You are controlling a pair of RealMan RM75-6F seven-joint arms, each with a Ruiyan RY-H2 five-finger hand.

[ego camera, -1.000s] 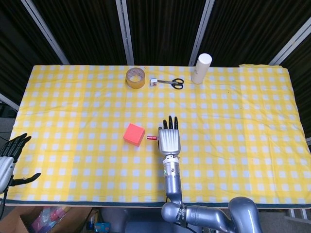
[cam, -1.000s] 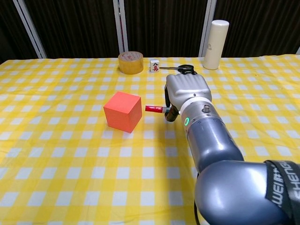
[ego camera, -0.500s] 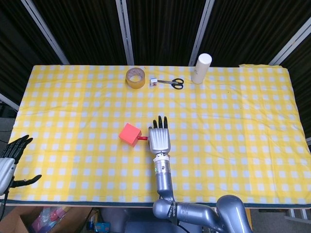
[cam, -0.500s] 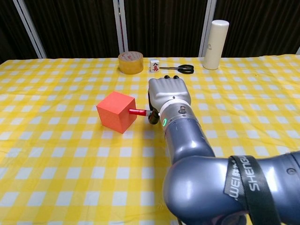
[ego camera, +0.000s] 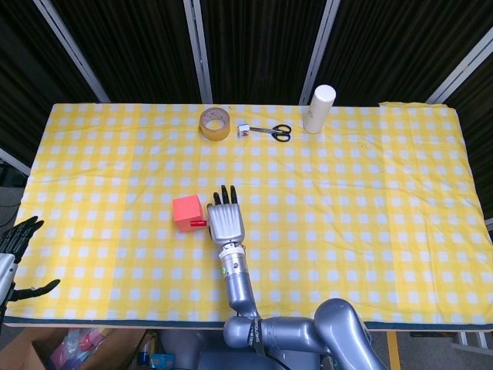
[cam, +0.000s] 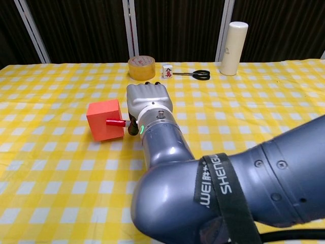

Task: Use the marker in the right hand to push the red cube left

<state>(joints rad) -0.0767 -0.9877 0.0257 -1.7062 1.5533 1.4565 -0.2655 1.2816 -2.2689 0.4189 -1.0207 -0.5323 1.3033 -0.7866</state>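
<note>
The red cube (ego camera: 186, 212) (cam: 103, 120) sits on the yellow checked cloth, left of centre. My right hand (ego camera: 226, 221) (cam: 148, 101) is just right of it, palm down, and grips a red marker (ego camera: 199, 223) (cam: 116, 122) that points left with its tip across the cube's near face. Only the marker's short red end shows beyond the hand. My left hand (ego camera: 17, 245) hangs off the table's left front corner with its fingers apart and nothing in it; the chest view does not show it.
Along the far edge stand a roll of tape (ego camera: 215, 123) (cam: 141, 67), a small white tile (ego camera: 243, 129) (cam: 167, 71), scissors (ego camera: 273, 131) (cam: 194, 74) and a white cylinder bottle (ego camera: 319, 109) (cam: 233, 41). My right forearm (cam: 203, 193) fills the near side of the chest view.
My right hand has moved left across the cloth with the marker, whose tip met the cube. The cube has slid left and turned squarer to the table edges.
</note>
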